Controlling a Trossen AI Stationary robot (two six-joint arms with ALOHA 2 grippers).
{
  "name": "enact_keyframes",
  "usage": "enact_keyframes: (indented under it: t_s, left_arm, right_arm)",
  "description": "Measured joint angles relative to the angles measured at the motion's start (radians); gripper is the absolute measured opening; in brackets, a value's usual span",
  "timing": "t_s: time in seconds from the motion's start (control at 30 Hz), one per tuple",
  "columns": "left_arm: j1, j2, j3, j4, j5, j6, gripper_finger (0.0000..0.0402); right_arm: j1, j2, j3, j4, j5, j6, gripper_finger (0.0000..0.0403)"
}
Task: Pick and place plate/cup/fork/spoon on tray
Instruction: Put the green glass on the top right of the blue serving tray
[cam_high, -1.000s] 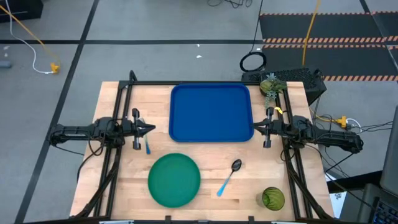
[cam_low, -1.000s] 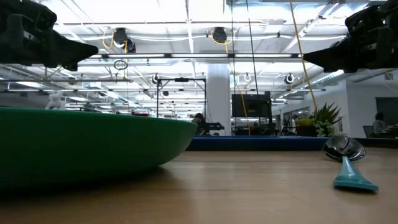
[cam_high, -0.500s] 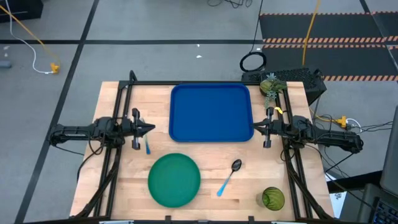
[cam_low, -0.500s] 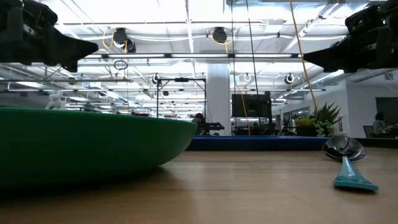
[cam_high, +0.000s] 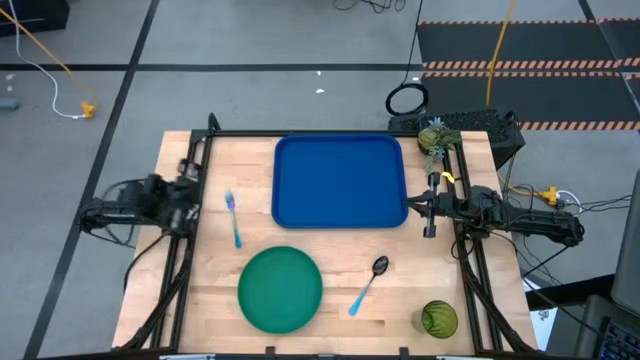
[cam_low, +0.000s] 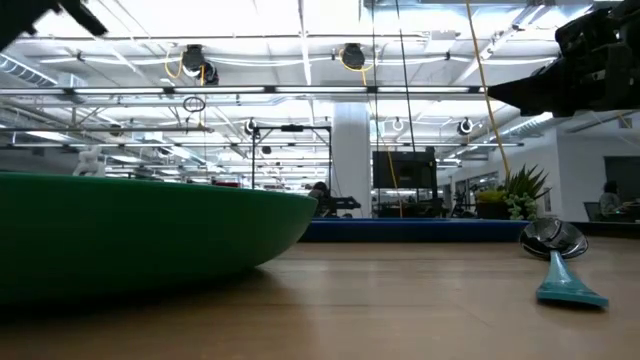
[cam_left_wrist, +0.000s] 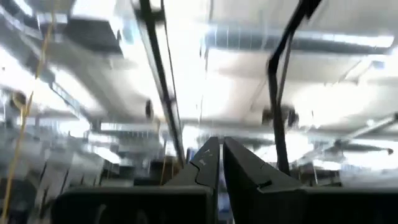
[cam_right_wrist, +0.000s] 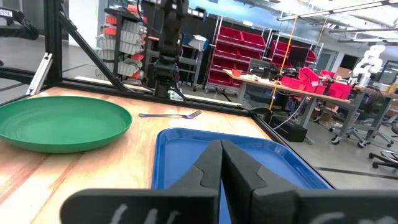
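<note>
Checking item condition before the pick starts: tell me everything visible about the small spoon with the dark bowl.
The small spoon with a dark shiny oval bowl and light blue plastic-looking handle lies flat on the bare wooden table, touching nothing else. It sits diagonally, bowl end nearest the large blue rectangular tray, handle pointing away from it, between the round green plate and the translucent green cup. No gripper is near it.

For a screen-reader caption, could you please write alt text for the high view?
An empty blue tray sits mid-table between two dark arms. Near the front lie a green plate, a spoon and a green cup; a light blue fork lies left of the tray.
</note>
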Motion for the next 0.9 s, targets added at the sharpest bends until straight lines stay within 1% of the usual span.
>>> enact_keyframes:
  t_s: [0.07,0.2,0.3,0.57,0.77,0.9]
  left_arm:
    - [-0.002,0.0,0.064,-0.06,0.001,0.02,0.0026]
    - [-0.002,0.007,0.232,-0.273,0.001,0.054,0.0026]
    - [-0.002,0.046,0.358,-0.389,0.001,0.06,0.0026]
    - [-0.002,0.264,0.659,-0.537,0.002,0.064,0.0026]
    - [-0.002,0.445,0.916,-0.781,0.009,0.079,0.0026]
    - [-0.002,0.566,1.084,-0.968,0.01,0.069,0.0026]
  right_arm:
    - [0.0,0.0,0.0,0.0,0.0,0.0,0.0]
    - [0.0,0.0,0.0,0.008,0.0,0.0,0.0]
    - [0.0,0.0,0.0,0.008,0.0,0.001,0.0]
    - [0.0,0.0,0.0,0.046,0.0,0.017,0.0]
    - [0.001,0.0,0.0,0.075,0.0,0.149,0.0]
    - [0.001,0.0,0.0,0.137,0.0,0.29,0.0]
